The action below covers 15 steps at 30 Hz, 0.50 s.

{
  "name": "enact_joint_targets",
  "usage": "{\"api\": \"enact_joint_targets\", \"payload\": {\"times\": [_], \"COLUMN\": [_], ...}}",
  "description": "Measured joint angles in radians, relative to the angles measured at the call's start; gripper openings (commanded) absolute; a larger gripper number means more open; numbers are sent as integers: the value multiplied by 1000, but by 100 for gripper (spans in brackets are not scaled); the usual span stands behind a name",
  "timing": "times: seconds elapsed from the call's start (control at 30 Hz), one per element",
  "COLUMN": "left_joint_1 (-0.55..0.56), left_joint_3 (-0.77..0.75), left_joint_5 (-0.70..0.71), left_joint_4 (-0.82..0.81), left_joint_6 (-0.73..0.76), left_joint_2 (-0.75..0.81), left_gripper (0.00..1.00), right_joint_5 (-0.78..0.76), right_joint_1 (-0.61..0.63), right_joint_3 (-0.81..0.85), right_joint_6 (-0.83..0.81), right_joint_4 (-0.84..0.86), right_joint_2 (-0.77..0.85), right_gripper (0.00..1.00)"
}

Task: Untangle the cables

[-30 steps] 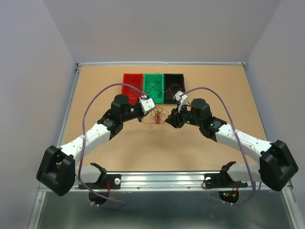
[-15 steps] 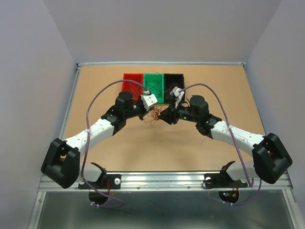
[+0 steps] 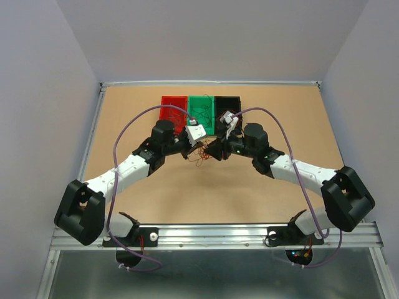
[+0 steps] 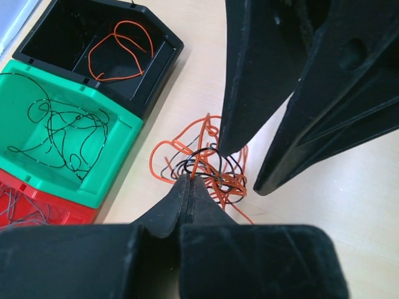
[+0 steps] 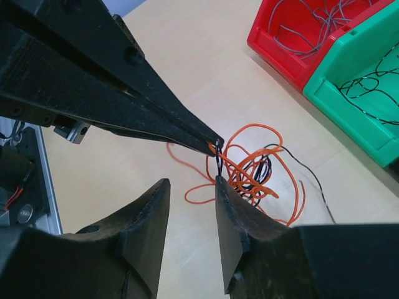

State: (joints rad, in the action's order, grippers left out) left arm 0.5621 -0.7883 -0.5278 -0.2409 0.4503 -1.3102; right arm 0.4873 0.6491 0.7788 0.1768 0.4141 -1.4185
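Note:
The cables [image 3: 201, 153] form a small clump of orange and dark curly wires on the table in front of the bins. My left gripper [image 4: 189, 180] is shut, pinching an orange and a dark strand at its tip [image 5: 215, 145], with the rest of the cables [image 4: 209, 163] hanging just beyond. My right gripper [image 5: 191, 182] faces it, open, with nothing between its fingers. One right finger's tip [image 5: 219, 182] sits just below the pinched strands, at the edge of the clump [image 5: 259, 167]. In the left wrist view the right gripper [image 4: 240, 171] straddles the clump from above.
Three bins stand in a row behind the clump: red [image 3: 173, 107] with grey wires, green [image 3: 201, 112] with dark wires, black [image 3: 227, 106] with one orange wire. Lilac cables arc over both arms. The table's raised edges run left and right.
The right arm has swung left until its open fingers reach the clump, and its jaws have widened a little. The left gripper has stayed shut on the strands, shifting slightly back.

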Motion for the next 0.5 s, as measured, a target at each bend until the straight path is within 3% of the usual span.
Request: {"api": "enact_joint_targets", "payload": {"times": [0.5], "left_joint_1": [-1], "left_joint_3": [0], "left_joint_5": [-53], "left_joint_4": [14], "left_joint_6": [0], "left_joint_2": [0], "left_gripper": [0], "right_joint_5": [-77], "right_joint_1": [0], "right_joint_3": [28], "right_joint_6": [8], "right_joint_4": [15], "right_joint_2": [-45], "right_gripper": [45]}}
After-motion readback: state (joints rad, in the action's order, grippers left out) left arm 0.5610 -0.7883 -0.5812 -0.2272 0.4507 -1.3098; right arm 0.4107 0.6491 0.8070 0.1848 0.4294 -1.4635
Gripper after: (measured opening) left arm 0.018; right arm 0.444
